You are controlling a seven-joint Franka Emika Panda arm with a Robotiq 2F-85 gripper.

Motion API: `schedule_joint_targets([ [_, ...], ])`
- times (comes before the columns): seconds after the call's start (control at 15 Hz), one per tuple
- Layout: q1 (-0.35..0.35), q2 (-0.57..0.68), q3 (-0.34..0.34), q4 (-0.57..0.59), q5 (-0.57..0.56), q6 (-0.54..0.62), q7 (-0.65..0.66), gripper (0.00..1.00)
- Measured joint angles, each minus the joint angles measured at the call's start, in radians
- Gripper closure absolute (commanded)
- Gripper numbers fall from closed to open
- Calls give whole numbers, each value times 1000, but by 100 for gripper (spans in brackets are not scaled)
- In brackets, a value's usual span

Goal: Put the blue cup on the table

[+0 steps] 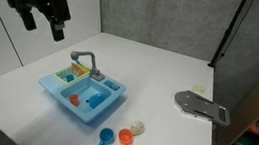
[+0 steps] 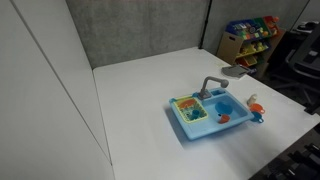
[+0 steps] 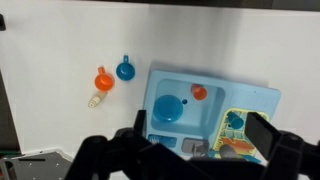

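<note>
In an exterior view the gripper hangs high over the sink, its 2 fingers spread wide with nothing between them. The blue cup stands on the tabletop near the front edge, outside the light-blue sink and just beside the orange cup. So it lies well apart from the gripper; a grey flat device sits off to the side. In the opposite exterior view the gripper is out of frame, and the blue cup shows as a small blue spot on the table, just past the sink. In the wrist view the gripper looks straight down over the sink, fingers wide and empty. The blue cup sits up and to the left of the finger gap, clear of the sink's left wall. It appears upright, mouth up, its handle pointing to the top of that view, with the orange cup close on its left. A larger blue round piece lies in the basin. Judged from this, the cup already rests on the table. Any reach for it would have to travel past the sink's edge and come down from above, clear of its orange neighbour.
</note>
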Motion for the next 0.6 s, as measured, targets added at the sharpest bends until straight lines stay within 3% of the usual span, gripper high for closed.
schedule_joint_targets([
  [0.6,27,-112,2,29,54,-101,0,0],
])
